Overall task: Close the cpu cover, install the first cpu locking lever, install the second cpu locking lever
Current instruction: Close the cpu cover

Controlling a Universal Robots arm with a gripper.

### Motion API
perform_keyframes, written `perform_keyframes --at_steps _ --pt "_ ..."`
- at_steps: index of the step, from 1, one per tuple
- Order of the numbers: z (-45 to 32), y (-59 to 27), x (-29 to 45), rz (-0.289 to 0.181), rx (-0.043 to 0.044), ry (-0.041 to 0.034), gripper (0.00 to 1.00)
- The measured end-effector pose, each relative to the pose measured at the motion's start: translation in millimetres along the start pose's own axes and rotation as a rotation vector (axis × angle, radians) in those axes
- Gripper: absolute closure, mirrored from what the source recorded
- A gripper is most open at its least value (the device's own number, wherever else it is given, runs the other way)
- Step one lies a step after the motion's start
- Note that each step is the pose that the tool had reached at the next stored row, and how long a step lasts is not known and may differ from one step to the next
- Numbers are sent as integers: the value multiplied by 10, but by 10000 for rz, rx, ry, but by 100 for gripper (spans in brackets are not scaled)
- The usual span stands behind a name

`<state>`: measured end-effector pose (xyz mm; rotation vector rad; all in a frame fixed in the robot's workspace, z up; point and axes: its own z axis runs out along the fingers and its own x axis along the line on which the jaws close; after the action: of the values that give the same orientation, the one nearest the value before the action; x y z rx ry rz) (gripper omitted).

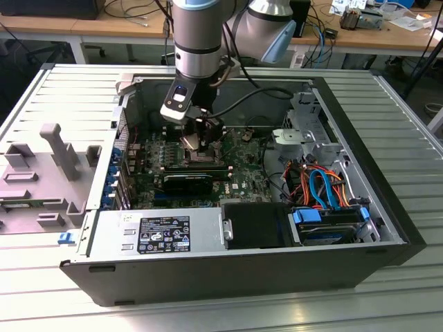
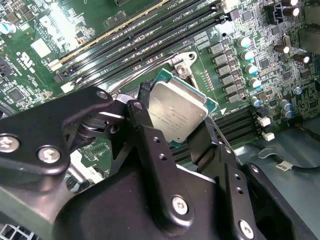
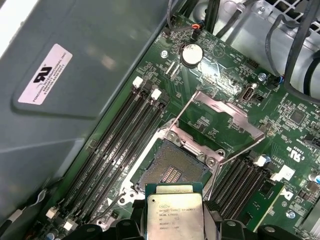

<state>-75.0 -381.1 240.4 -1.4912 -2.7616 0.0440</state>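
We find the black two-fingered claw (image 2: 177, 120) pinching a silvery square processor chip (image 3: 174, 216), while the small silvery-grey metal-frame cpu cover (image 3: 225, 108) stands swung open beyond the bare socket (image 3: 170, 170), directly ahead of the claw.

I see a dark computer case (image 1: 242, 277) lying open on a grey slatted table (image 1: 62, 90), with a grey plastic part (image 1: 55, 149) beside it on the exterior view's left. Inside, a grey power-supply box (image 1: 163, 234) sits along the near wall. A black block (image 1: 187, 183) lies on the green board (image 1: 249, 149), and orange and blue cables (image 1: 322, 187) bunch toward the exterior view's right. In the first wrist view I make out a coin battery (image 3: 190, 54), long black memory slots (image 3: 125, 135) and a silvery processor chip (image 3: 174, 215) up off the board.
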Motion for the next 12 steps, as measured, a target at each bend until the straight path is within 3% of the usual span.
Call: perform_keyframes --at_steps 12 --pt "15 1 0 657 23 -8 45"
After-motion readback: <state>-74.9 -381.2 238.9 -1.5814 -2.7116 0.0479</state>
